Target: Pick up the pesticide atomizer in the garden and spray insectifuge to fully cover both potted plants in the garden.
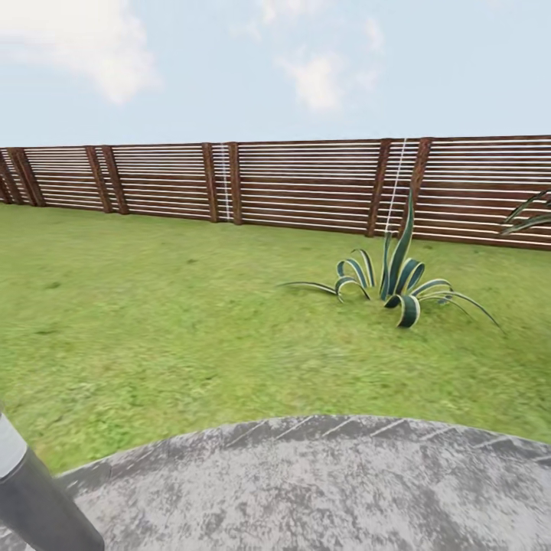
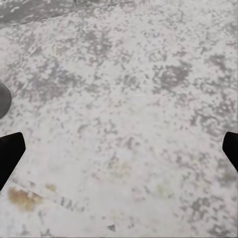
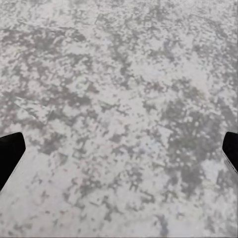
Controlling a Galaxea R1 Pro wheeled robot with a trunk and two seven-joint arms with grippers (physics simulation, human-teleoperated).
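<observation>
Garden lawn: striped spiky plant before slatted fence, beyond grey patio; left arm at patio edge. Left gripper, right gripper spread wide, empty, over paving; atomizer unlocated

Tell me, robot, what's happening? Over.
Left gripper open, empty. Right gripper open, empty, both over the patio. A striped plant ahead on the lawn. Nothing in the way.
</observation>
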